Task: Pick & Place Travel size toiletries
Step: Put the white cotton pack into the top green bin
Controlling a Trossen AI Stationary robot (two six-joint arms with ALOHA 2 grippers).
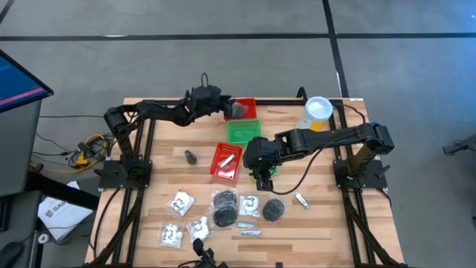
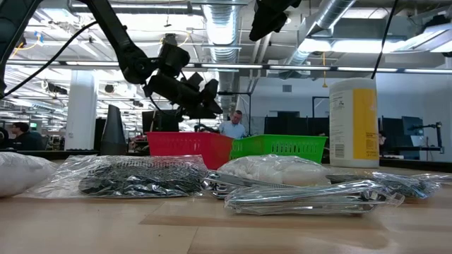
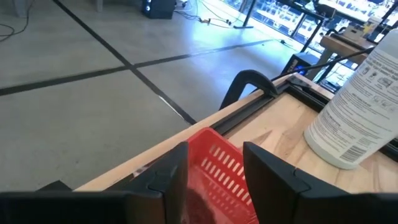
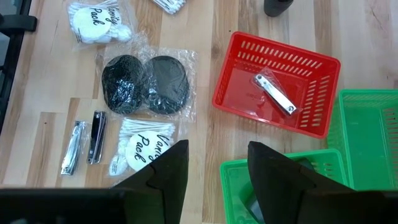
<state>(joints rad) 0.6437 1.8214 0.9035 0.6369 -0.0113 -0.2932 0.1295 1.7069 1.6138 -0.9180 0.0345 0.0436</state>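
The travel size toiletries lie near the table's front edge: black discs in clear wrap point(image 4: 146, 81), a swab packet point(image 4: 143, 149), silvery clippers point(image 4: 84, 146) and white cotton packets point(image 1: 181, 202). One silvery clipper point(image 4: 273, 93) lies in the middle red basket point(image 1: 227, 160). My left gripper point(image 3: 214, 158) stands open over the far red basket point(image 1: 244, 106), in which a dark item point(image 1: 238, 111) lies. My right gripper point(image 4: 217, 155) hangs open above a green basket point(image 4: 273, 180), with nothing between its fingers.
A second green basket point(image 1: 243, 132) stands between the two red ones. The tall yellow canister with a white lid point(image 1: 317, 113) stands at the far right. A small dark piece point(image 1: 190, 155) sits left of the middle red basket. A black clamp point(image 3: 249, 84) grips the far edge.
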